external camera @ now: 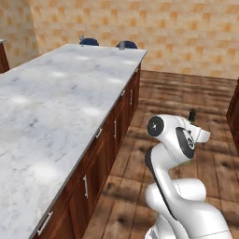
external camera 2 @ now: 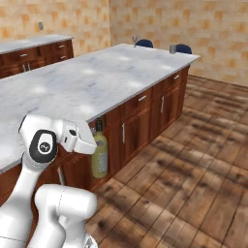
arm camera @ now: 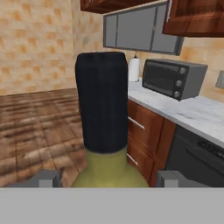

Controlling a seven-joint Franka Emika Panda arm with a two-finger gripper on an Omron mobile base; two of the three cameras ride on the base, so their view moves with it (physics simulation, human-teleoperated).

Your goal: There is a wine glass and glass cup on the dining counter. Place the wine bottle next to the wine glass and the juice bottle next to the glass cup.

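Upright, the slim olive wine bottle (external camera 2: 100,156), matte dark-necked, sits clenched between the jaws.

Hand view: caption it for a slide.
Gripper closed on the olive wine bottle, facing a marble worktop with a toaster oven.

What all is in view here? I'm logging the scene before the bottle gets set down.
wine bottle: one, olive-green with a dark neck, held off the floor beside the island cabinets
dining counter: one, white grey-veined marble over red-brown cabinets, long island
wine glass: one, clear, far end of the island
glass cup: one, grey, far end, to the right of the wine glass
stools: two, dark blue, behind the island's far end
toaster oven: one, dark grey, on the wall worktop
paper towel roll: one, white, beside the toaster oven
wall worktop: one, marble, against tan tiles
end effector: one, grey tips, either side of the wine bottle's shoulder
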